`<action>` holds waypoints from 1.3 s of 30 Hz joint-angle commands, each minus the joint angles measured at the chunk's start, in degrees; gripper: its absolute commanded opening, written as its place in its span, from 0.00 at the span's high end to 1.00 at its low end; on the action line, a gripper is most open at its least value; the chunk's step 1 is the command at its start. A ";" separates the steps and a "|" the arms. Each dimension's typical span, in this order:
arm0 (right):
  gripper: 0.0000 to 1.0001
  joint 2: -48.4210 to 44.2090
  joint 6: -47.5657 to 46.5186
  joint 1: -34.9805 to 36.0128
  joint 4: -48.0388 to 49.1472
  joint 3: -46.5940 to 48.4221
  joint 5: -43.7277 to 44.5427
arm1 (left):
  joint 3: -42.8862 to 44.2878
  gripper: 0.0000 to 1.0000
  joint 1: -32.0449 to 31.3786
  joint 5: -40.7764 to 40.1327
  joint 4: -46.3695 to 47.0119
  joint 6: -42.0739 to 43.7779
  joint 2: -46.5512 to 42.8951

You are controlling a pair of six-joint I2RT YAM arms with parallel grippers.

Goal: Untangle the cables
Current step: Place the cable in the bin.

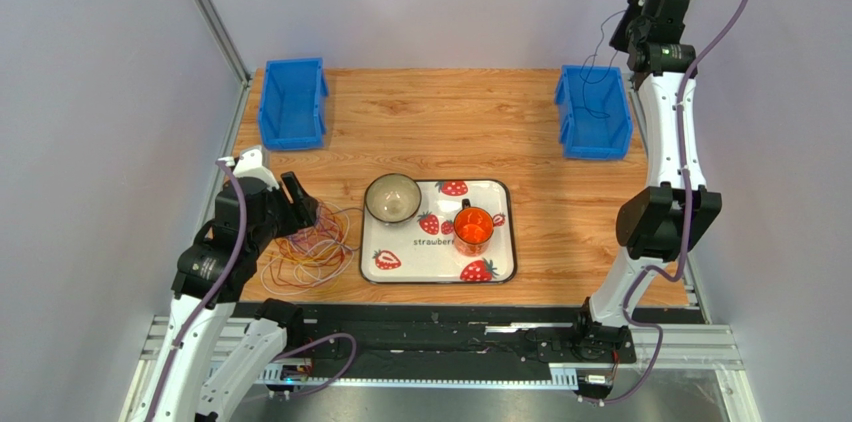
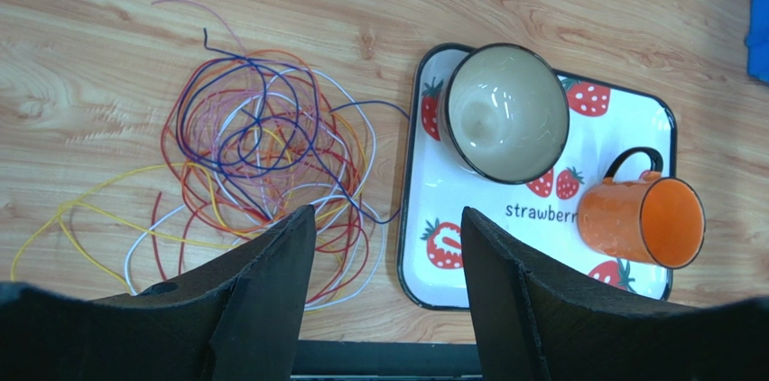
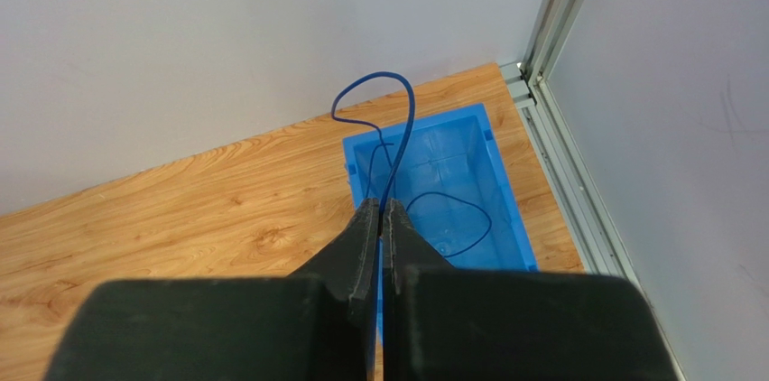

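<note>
The cables (image 2: 262,155) lie in a loose tangle of yellow, orange, red, white, pink and dark blue loops on the wood, just left of the tray; from above the cables (image 1: 318,247) spread beside my left arm. My left gripper (image 2: 387,210) hangs open over the tangle's right edge and the tray's left rim, nothing between its fingers, and shows from above as the left gripper (image 1: 300,204). My right gripper (image 3: 381,205) is raised at the far right, shut on one dark blue cable (image 3: 406,119). That cable arcs up, then hangs down into the blue bin (image 3: 505,218).
A strawberry-print tray (image 2: 469,191) holds a beige bowl (image 2: 505,115) and an orange mug (image 2: 641,218) standing upright. Two blue bins stand at the back: the left bin (image 1: 268,112) and the right bin (image 1: 566,122). Frame posts border the table.
</note>
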 commanded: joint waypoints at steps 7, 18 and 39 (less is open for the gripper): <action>1.00 2.50 0.92 -1.26 3.65 -4.18 1.03 | -0.06 0.31 0.22 -0.52 0.62 -0.26 -0.59; 1.00 6.81 1.71 -1.70 3.83 -4.19 -0.12 | 0.03 0.32 0.22 -0.52 0.62 -0.09 -0.68; 0.35 4.44 7.24 -3.01 -4.17 0.47 -3.98 | -0.14 0.32 0.22 -1.04 0.53 -0.26 -0.95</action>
